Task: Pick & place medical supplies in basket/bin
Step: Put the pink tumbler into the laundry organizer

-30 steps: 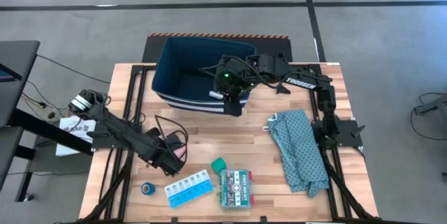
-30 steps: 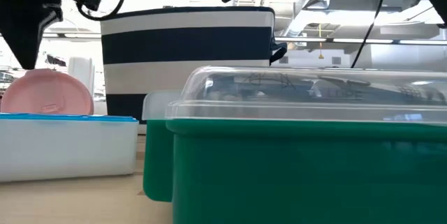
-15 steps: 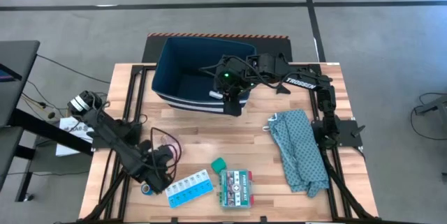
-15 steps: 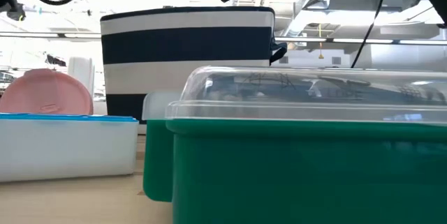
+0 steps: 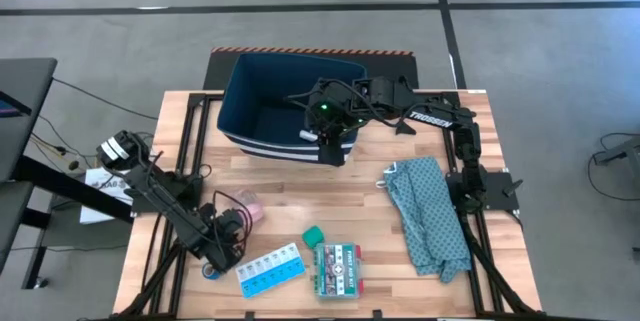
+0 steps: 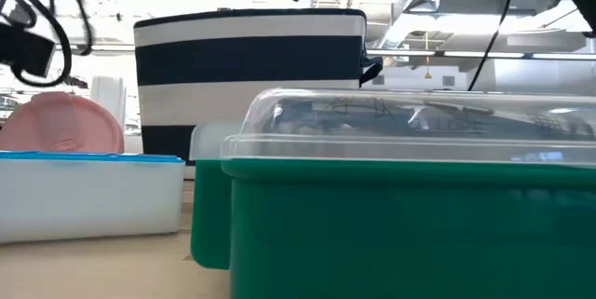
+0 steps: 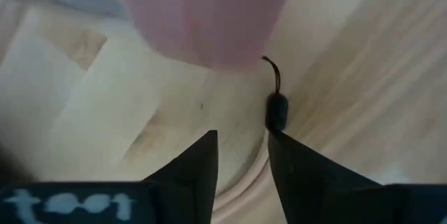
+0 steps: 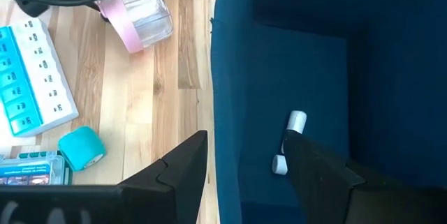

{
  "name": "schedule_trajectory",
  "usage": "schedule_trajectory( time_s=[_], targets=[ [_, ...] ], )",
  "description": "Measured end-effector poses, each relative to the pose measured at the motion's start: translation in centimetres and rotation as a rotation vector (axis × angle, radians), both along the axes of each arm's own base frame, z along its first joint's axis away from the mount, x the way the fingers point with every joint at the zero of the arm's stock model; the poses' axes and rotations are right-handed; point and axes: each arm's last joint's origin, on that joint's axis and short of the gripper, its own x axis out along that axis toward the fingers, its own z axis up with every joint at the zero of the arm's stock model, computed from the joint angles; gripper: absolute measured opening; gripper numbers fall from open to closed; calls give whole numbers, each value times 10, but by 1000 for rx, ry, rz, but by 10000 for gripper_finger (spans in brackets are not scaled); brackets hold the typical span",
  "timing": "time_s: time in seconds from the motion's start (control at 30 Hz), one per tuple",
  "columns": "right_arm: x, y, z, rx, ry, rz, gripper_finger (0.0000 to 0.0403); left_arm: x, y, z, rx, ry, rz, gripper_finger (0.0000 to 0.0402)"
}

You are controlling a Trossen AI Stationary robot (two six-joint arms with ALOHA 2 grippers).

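Note:
My left gripper (image 5: 222, 253) hangs open, pointing down, at the table's near left, just beside the blue tape roll (image 5: 207, 273); bare wood shows between its fingers (image 7: 241, 158). The pink-lidded clear jar (image 5: 248, 206) lies on its side a little farther back. The light-blue pill organizer (image 5: 270, 269), a teal roll (image 5: 313, 233) and the green-red flat box (image 5: 338, 269) lie along the near edge. My right gripper (image 8: 241, 158) waits open above the near wall of the navy bin (image 5: 285, 101), which holds two small white bits (image 8: 296, 120).
A grey-green cloth (image 5: 430, 216) lies crumpled at the table's right. A pale cord with a black end (image 7: 276, 102) trails on the wood at my left fingertips. Bare wood lies between the bin and the row of supplies.
My left gripper has left its place over the pink-lidded jar, gone toward the table's near left corner and sunk close to the blue tape roll. The jar has stayed where it was. My right arm has kept still.

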Motion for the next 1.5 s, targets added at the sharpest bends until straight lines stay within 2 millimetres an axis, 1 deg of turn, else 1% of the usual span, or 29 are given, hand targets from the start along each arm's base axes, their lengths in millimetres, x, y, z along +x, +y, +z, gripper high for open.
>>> schedule_trajectory(
  time_s=[0.17,0.53,0.67,0.83,1.03,1.17,1.27,1.43,1.5],
  targets=[
    [1,0,0,-3,-9,3,182,1,0,-4,-16,-39,-1,114],
    [2,0,2,-8,-26,6,184,8,-7,6,-45,-63,-14,114],
    [2,0,2,-8,-26,6,185,9,-7,7,-34,-77,-14,114],
    [2,0,1,-8,-26,6,181,5,-2,-1,-11,-83,-2,114],
    [2,-2,1,-10,-26,5,182,3,0,-13,-51,-144,4,114],
    [2,-3,1,-10,-26,1,183,1,2,-16,-46,-127,32,114],
    [2,-4,1,-10,-26,-1,181,-2,4,-16,-42,-94,55,98],
    [2,-3,1,-10,-26,3,181,-1,4,-17,-48,-92,30,21],
    [2,-3,1,-10,-25,3,183,-1,3,-17,-49,-93,29,15]
  ],
)
